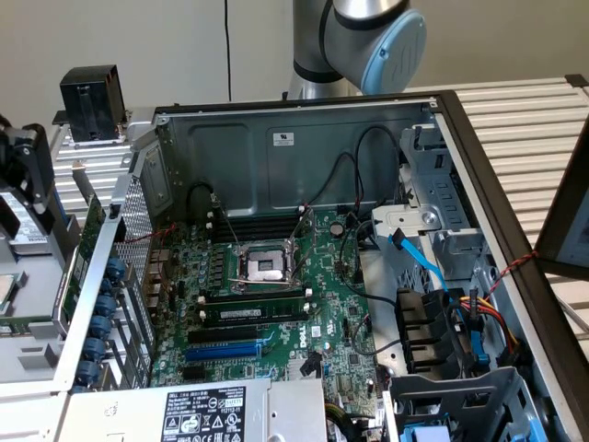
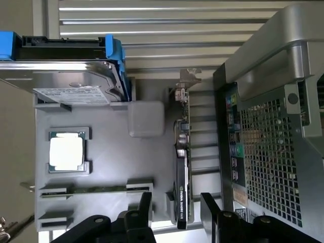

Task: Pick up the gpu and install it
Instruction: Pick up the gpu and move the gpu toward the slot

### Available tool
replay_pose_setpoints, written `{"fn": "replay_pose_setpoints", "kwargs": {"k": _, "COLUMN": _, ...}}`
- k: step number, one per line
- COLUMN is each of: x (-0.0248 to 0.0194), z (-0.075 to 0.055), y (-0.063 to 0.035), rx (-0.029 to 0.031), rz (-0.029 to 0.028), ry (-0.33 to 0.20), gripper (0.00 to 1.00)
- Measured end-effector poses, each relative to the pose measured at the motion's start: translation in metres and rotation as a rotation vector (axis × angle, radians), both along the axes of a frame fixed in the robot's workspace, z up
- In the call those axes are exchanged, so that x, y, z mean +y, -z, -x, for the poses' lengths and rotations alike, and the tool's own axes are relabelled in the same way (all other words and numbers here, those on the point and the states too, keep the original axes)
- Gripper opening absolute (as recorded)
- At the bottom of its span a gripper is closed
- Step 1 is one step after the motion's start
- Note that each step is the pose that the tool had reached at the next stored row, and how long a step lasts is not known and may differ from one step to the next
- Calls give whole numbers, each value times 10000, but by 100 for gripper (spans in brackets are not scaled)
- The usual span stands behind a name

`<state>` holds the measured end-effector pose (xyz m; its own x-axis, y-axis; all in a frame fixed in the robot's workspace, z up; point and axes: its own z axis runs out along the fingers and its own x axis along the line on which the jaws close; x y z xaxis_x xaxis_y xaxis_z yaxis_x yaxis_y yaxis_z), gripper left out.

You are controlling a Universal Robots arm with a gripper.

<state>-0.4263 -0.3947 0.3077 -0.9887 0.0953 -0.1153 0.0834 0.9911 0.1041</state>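
The black two-fingered gripper [image 2: 176,198] stands open around the small green, black-shrouded gpu card [image 2: 182,162], likely light, stiff and fragile, best pinched across its shroud.

Black-and-green gpu [image 2: 182,169], grey tray [image 2: 109,164]

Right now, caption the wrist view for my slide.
Open gripper straddles the gpu, which stands on edge in the gray parts tray beside the computer case.
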Motion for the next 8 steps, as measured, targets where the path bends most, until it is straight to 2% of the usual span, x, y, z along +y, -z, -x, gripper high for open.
{"fn": "replay_pose_setpoints", "kwargs": {"k": 3, "x": 0, "z": 0, "y": 54, "rx": -11, "rz": 1, "ry": -1, "gripper": 51}}
{"fn": "replay_pose_setpoints", "kwargs": {"k": 8, "x": 7, "z": -6, "y": 127, "rx": -63, "rz": 17, "ry": 0, "gripper": 51}}
